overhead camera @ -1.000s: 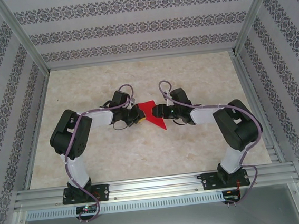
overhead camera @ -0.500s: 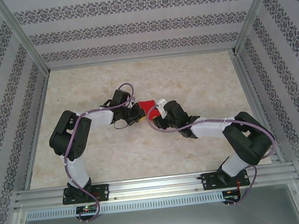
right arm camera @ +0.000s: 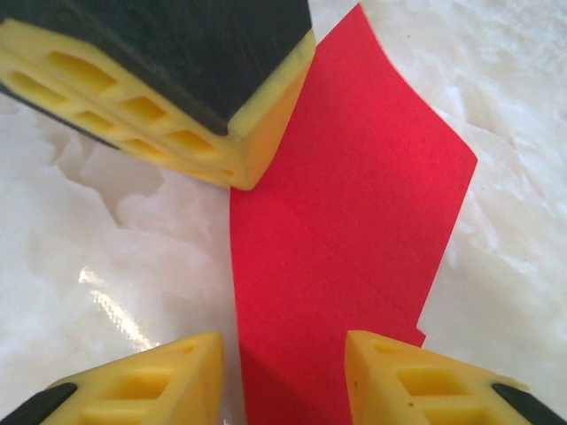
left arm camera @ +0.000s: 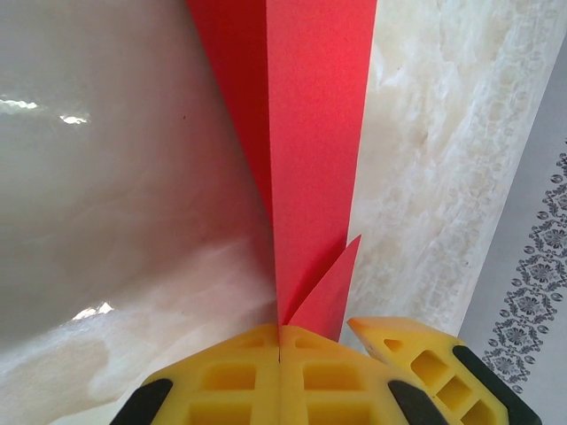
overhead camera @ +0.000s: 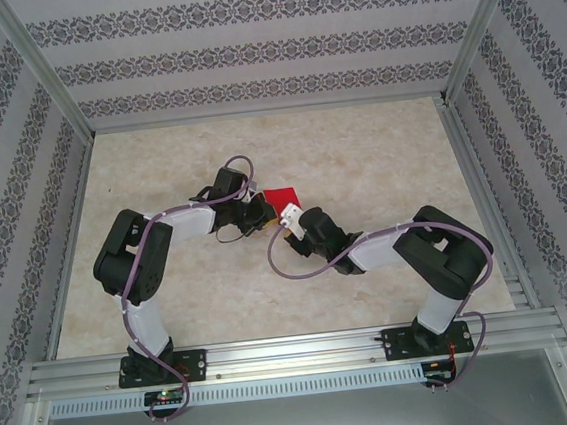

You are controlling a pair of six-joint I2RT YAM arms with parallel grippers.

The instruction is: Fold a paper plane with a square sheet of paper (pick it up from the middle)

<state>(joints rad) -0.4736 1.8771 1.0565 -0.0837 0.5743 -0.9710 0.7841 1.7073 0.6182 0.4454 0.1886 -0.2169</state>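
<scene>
Red paper (overhead camera: 282, 197) sits near the middle of the table (overhead camera: 358, 155), between the 2 gripper tips. It is partly folded and creased, not a flat square. Whether it lies on the table or hangs just above it cannot be told.

Left wrist view: the paper (left arm camera: 310, 150) runs away from the jaws as a long narrow strip with 1 lengthwise crease, a darker layer on its left side and a small pointed flap close to the jaws. Left gripper (left arm camera: 279, 372) has its jaws together, clamped on the paper's near end, and the paper comes straight out of the seam. From above, the left gripper (overhead camera: 261, 215) is at the paper's left edge.

Right gripper (right arm camera: 283, 381) has its jaws apart, with the paper (right arm camera: 354, 221) passing between them. The paper's edge is at the right-hand finger, and bare table shows beside the other. It is not clamped. 1 diagonal crease crosses the sheet here. A yellow, black-padded finger (right arm camera: 177, 88) of the left gripper sits at the paper's upper-left edge. From above, the right gripper (overhead camera: 282, 216) is just below the paper.

The table is pale, marbled and glossy, with patterned walls (overhead camera: 248, 55) around it.
</scene>
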